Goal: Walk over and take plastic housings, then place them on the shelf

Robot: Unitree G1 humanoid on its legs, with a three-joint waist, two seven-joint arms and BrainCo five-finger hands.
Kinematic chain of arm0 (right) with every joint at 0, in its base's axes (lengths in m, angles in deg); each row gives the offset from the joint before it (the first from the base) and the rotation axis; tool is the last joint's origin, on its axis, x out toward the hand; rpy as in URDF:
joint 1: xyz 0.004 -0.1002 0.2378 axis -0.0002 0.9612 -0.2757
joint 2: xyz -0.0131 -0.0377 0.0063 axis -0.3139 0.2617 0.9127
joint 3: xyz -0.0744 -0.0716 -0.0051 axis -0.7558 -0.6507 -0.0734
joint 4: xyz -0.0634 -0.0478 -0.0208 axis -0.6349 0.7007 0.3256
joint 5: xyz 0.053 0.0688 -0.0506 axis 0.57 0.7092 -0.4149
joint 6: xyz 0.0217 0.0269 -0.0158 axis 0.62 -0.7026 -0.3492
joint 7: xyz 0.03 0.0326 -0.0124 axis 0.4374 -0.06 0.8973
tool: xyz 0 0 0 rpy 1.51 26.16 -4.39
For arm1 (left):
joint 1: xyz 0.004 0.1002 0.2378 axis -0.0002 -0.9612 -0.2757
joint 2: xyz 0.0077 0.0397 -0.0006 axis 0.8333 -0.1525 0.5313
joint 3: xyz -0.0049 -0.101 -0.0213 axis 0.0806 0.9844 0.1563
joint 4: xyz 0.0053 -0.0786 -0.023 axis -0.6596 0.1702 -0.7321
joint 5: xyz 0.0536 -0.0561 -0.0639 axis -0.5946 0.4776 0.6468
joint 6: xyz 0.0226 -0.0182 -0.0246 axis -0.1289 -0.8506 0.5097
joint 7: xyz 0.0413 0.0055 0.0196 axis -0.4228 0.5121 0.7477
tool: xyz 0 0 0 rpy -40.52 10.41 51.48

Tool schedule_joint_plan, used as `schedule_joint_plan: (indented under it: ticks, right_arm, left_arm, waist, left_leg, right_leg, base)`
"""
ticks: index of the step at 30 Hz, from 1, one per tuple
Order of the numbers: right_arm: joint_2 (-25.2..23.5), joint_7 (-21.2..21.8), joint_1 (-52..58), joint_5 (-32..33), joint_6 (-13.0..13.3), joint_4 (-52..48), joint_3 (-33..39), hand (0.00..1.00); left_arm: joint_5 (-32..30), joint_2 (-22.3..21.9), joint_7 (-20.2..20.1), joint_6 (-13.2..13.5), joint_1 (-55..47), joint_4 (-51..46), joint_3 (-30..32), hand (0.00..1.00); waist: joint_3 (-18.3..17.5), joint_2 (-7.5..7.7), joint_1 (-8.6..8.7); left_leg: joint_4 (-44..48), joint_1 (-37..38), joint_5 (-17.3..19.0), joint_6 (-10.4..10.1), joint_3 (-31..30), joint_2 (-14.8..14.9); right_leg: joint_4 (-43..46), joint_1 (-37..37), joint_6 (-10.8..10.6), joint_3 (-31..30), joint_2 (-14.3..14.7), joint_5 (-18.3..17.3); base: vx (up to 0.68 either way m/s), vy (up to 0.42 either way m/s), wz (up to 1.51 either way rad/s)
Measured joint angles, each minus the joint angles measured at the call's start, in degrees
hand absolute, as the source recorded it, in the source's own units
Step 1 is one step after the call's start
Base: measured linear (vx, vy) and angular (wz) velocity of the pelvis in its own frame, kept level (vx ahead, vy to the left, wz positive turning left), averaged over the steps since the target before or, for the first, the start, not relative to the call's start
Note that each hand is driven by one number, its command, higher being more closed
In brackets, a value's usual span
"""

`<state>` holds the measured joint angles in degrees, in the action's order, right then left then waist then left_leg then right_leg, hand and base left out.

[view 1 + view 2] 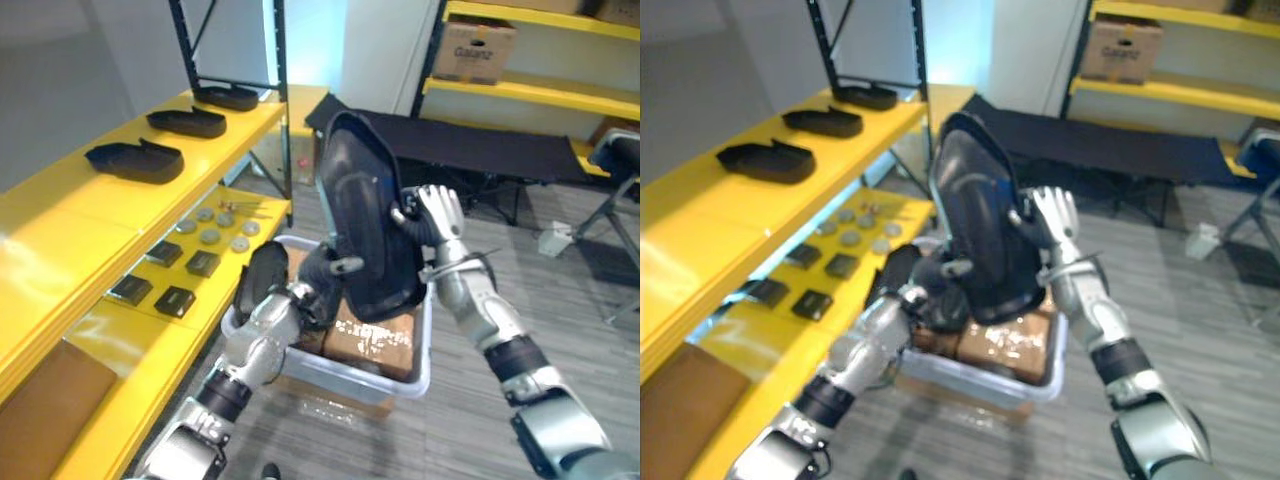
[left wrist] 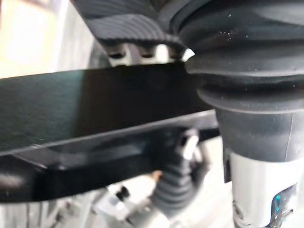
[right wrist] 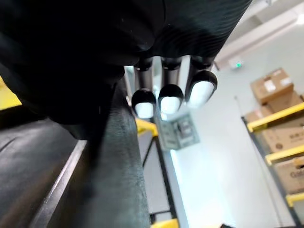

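Observation:
I hold a large black plastic housing (image 1: 365,220) upright above a pale bin (image 1: 330,372). My left hand (image 1: 270,280) is open around its lower left part, thumb on the front, and the housing's edge (image 2: 95,104) runs between thumb and fingers. My right hand (image 1: 440,215) grips its right edge. Three more black housings lie on the yellow shelf's (image 1: 60,230) top level: a near one (image 1: 135,160), a middle one (image 1: 187,122) and a far one (image 1: 228,96).
The bin holds brown cardboard boxes (image 1: 375,335). The shelf's lower level carries small black boxes (image 1: 175,300) and round grey discs (image 1: 210,236). A black folding cot (image 1: 480,150) stands behind, with another yellow rack and a cardboard box (image 1: 475,50) beyond it.

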<state>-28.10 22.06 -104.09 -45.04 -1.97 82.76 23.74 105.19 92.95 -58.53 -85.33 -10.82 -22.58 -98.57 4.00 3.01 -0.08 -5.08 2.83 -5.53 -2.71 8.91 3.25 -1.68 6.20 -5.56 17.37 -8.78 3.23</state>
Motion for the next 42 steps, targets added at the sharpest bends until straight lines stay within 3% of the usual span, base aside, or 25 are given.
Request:
schedule_joint_plan:
  ticks: [6,7,14,19,27,42]
  right_arm:
    - [-0.9,0.0,0.0,1.1,0.2,0.2,-1.6,1.00]
    - [-0.9,0.0,0.0,1.1,0.2,0.2,-1.6,1.00]
    - [-1.2,-0.3,0.0,2.6,0.2,0.3,-2.1,1.00]
    - [-4.0,-2.3,2.0,7.6,0.2,0.2,-1.5,1.00]
    - [-11.3,-6.7,11.5,11.4,0.2,-1.2,0.0,1.00]
    - [-11.9,-9.2,16.8,12.0,0.2,-4.9,-1.9,1.00]
  left_arm:
    - [-10.0,0.2,2.3,0.0,-0.7,0.0,-0.1,0.00]
    - [-10.6,0.2,2.6,0.0,-0.7,0.0,-0.1,1.00]
    - [-14.7,0.3,6.1,0.0,-0.7,0.2,-0.1,1.00]
    - [-14.7,0.1,13.0,1.2,-0.8,1.6,-0.2,1.00]
    - [-15.0,-2.3,20.6,6.8,-4.6,1.9,0.1,1.00]
    - [-16.2,-2.4,19.1,7.7,-8.6,1.0,0.1,1.00]
  waist:
    - [-0.5,0.45,-0.67]
    - [-0.5,0.45,-0.75]
    - [-0.5,0.46,-0.85]
    - [-0.6,0.47,-0.78]
    - [-0.5,0.47,-0.69]
    - [-0.6,0.52,-0.59]
  left_leg:
    - [0.0,-0.1,0.0,0.0,-0.3,-0.1]
    - [0.0,-0.1,0.0,0.0,-0.4,-0.1]
    - [0.0,-0.1,-0.1,0.1,-0.7,-0.2]
    - [0.0,-0.1,-0.1,0.1,-0.6,-0.1]
    - [0.0,-0.3,0.0,0.1,0.0,-0.1]
    - [0.0,-0.2,0.2,0.0,0.8,0.1]
  right_leg:
    - [0.0,0.1,-0.1,0.3,0.0,0.0]
    - [0.0,0.1,-0.1,0.4,0.0,0.0]
    - [0.0,0.4,-0.1,1.1,-0.1,0.1]
    - [0.0,0.4,-0.1,0.9,-0.1,0.1]
    - [0.0,-0.2,-0.1,-0.1,-0.1,0.0]
    - [-0.1,-0.6,0.0,-0.5,-0.1,0.0]
  base:
    - [0.00,0.000,0.02]
    - [-0.01,0.004,0.04]
    - [0.00,0.002,0.02]
    - [0.00,0.000,0.00]
    - [0.00,0.000,-0.04]
    - [0.00,0.001,-0.02]
